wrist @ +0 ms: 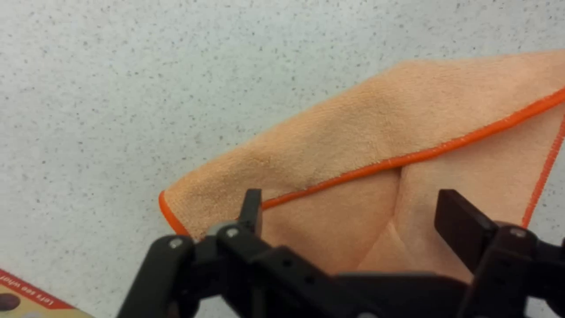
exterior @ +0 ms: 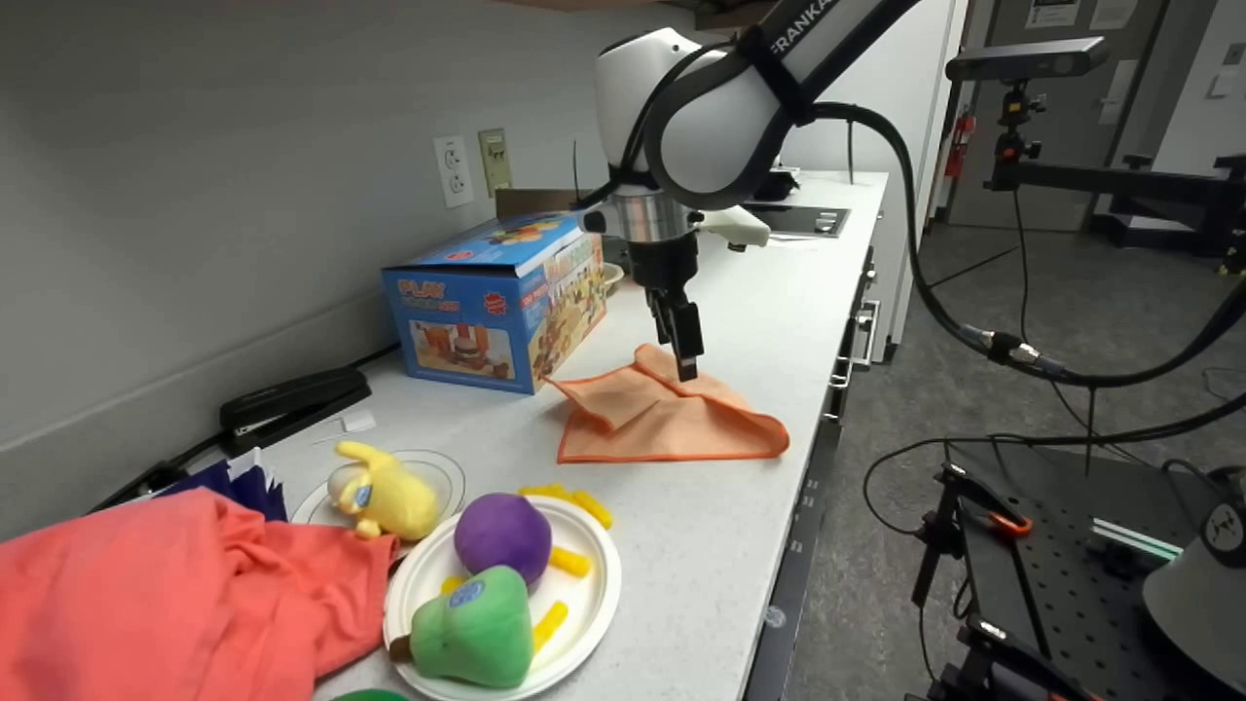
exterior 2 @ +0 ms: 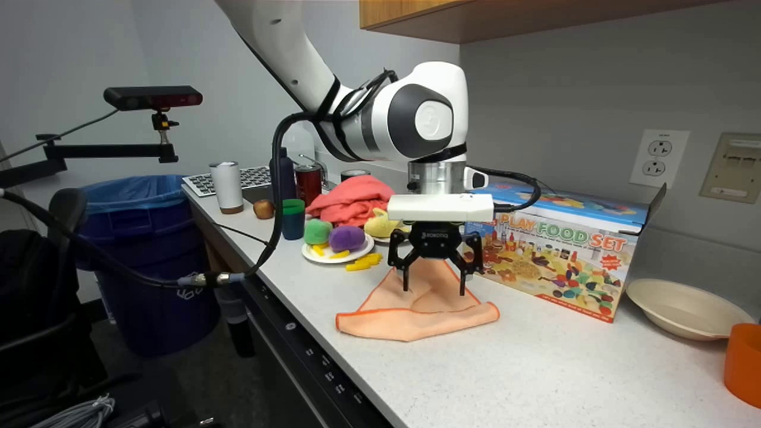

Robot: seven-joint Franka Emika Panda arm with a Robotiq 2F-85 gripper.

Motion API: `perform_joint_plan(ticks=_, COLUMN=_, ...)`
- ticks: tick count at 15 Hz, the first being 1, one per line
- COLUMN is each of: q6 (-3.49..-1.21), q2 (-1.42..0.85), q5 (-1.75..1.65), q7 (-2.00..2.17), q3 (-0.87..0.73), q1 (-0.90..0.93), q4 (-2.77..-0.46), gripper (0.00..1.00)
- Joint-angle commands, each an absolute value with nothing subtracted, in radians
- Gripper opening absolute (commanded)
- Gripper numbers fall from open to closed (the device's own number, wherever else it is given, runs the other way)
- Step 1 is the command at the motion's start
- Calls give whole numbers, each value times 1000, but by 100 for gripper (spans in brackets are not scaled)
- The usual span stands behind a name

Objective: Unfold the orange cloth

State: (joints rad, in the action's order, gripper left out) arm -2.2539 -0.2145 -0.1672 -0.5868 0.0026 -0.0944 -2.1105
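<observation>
The orange cloth (exterior: 672,428) lies partly folded on the white counter, pale peach with a bright orange hem. One side is turned over in a flap (exterior 2: 416,326), its hem running diagonally across the cloth (wrist: 353,128) in the wrist view. Creases show in the layer below that hem. My gripper (exterior 2: 434,292) points down over the cloth with its jaws wide apart and nothing held between them. In the wrist view both fingertips of the gripper (wrist: 350,194) stand over the fabric; whether they touch it I cannot tell.
A blue play food box (exterior: 487,312) stands close beside the cloth. A white plate (exterior: 594,604) holds plush toys and yellow sticks, near a bunched coral fabric (exterior: 195,594). A beige bowl (exterior 2: 684,309) and an orange cup (exterior 2: 743,365) sit past the box. The counter's front edge (exterior: 793,526) runs alongside.
</observation>
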Motion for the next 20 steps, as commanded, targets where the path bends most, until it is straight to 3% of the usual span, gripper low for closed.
perform_joint_plan(ticks=1, q6=-2287, q2=-176, q5=-194, q7=-541, q3=-11, q1=-87, q4=-2170, gripper=100)
perform_joint_plan(ticks=20, q6=-2285, q2=-91, q5=-388, q7=-194, q3=3, q1=4, q4=-2320, gripper=100)
